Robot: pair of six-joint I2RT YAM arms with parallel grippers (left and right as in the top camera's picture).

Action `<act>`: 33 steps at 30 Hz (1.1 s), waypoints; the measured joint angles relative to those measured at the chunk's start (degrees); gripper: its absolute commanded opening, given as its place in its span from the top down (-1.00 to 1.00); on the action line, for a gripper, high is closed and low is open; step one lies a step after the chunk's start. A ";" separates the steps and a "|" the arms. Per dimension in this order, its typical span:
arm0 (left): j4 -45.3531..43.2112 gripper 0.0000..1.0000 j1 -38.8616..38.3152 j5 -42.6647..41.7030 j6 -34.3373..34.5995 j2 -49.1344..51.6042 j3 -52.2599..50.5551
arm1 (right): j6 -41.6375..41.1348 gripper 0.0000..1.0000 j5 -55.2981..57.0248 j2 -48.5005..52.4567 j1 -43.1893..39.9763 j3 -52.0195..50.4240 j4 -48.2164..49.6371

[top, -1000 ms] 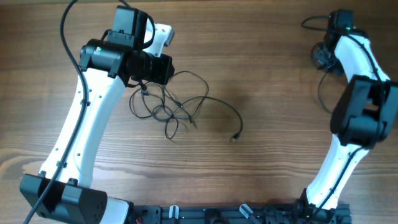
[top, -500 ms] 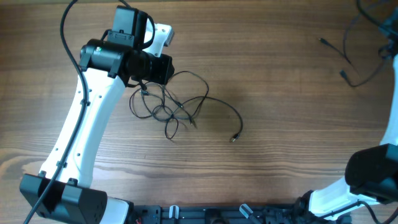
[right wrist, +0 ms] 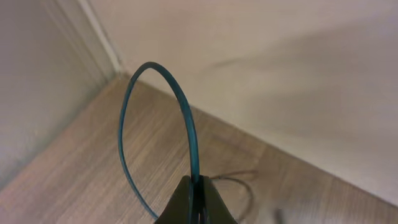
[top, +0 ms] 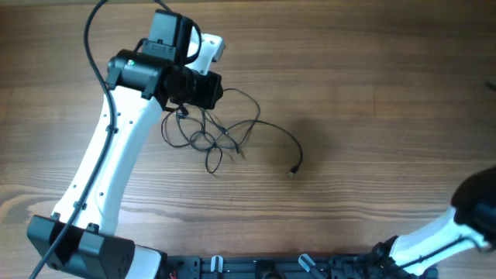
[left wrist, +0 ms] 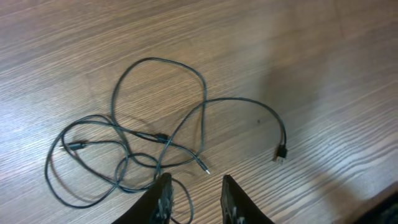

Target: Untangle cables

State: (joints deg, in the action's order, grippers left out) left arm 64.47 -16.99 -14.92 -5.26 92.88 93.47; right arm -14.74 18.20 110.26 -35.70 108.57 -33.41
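Note:
A tangle of thin black cables (top: 209, 133) lies on the wooden table, with one free end and its plug (top: 292, 172) trailing to the right. In the left wrist view the tangle (left wrist: 134, 140) and plug (left wrist: 280, 154) lie just ahead of my left gripper (left wrist: 196, 186). That gripper is open and above the table, with a cable loop running by its left finger (left wrist: 163, 194). My right gripper (right wrist: 197, 185) is shut on a teal cable (right wrist: 187, 121) that arches up in a loop. It is out of the overhead view.
The left arm (top: 116, 147) reaches from the front left over the tangle. Only part of the right arm (top: 473, 205) shows at the lower right edge. The right wrist view faces a wooden surface meeting a pale wall (right wrist: 261, 74).
The right arm has swung out past the right edge, taking its cable out of the overhead view. The left arm has shifted slightly to the right; the tangle lies as before.

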 measured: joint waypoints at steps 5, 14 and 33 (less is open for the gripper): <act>-0.07 0.46 -2.67 0.00 0.00 -0.11 0.00 | 0.15 0.91 -4.55 16.00 0.81 6.47 0.44; -0.20 0.45 -3.32 0.00 0.68 -0.17 0.00 | 4.02 0.91 -12.48 26.71 0.81 14.19 2.45; -1.66 0.42 -3.91 0.04 0.92 -0.22 0.00 | 1.14 -0.99 -3.63 29.66 1.44 18.45 -14.03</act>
State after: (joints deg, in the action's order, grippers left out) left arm 62.81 -20.91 -14.87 -4.34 92.66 93.47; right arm -13.61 14.57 139.92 -34.26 127.02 -47.44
